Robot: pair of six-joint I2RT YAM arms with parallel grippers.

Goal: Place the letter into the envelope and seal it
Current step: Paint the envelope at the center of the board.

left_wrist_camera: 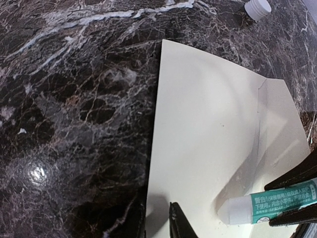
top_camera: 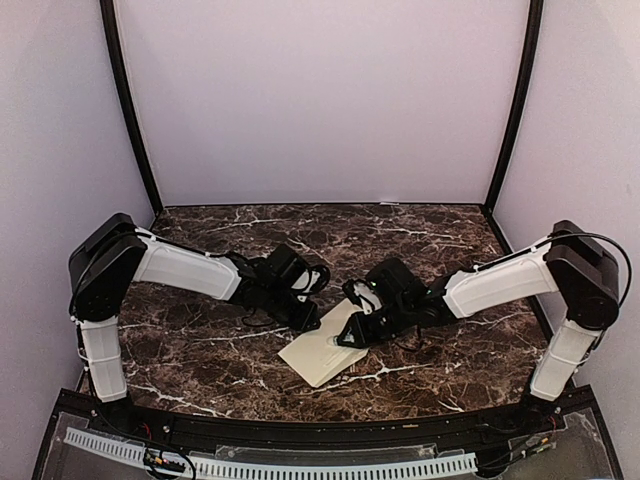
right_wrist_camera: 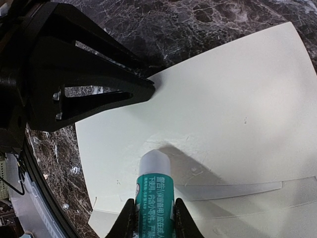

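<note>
The envelope point(left_wrist_camera: 208, 129) is judged light, limp and prone to sliding; it is best pinned at its edge. The left claw point(right_wrist_camera: 148, 87) is slightly open there. A glue stick point(right_wrist_camera: 154, 186) is pinched by the right claw point(right_wrist_camera: 152, 215).

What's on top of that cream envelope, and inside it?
A green glue stick, gripped by the right jaws, touches the envelope; the left jaws rest at its edge. Its inside is covered, unseen.

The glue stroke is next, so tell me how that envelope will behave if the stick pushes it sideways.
Likely slides easily: thin paper envelope on glossy marble. Probably floppy; it may buckle ahead of the glue stick. The left gripper pressing its edge should limit that.
</note>
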